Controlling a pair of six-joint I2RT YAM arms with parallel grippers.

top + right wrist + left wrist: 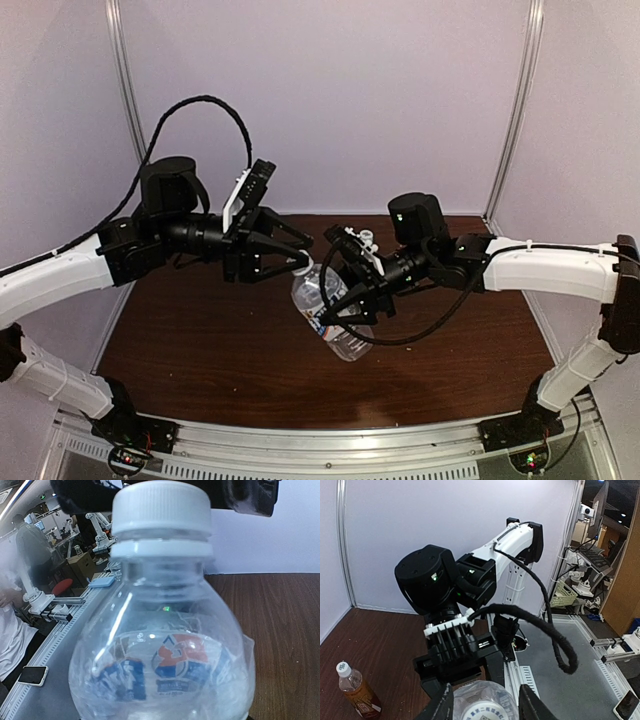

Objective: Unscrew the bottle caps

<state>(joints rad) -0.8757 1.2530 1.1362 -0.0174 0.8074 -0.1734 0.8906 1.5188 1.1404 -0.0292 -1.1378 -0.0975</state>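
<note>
From above, the right fingers [352, 297] clamp the body of the tilted clear bottle [312, 290], holding it off the table [200, 350]. The left fingers [290, 238] straddle its neck.

Left wrist: the white cap [481, 713] sits between the part-open left fingers; whether they touch it I cannot tell. The amber bottle [359, 692] stands well apart from them.

Right wrist: the left fingers flank the cap.

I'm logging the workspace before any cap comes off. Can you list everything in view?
clear bottle: one, colourless, white-blue label, held tilted above the table
clear bottle's cap: one, white, on its neck
amber bottle: one, red-yellow label, on the table
amber bottle's cap: one, white, on its neck
table: one, dark brown wood
left gripper: one, black, fingers either side of the clear bottle's cap, grip unclear
right gripper: one, black, closed on the clear bottle
</note>
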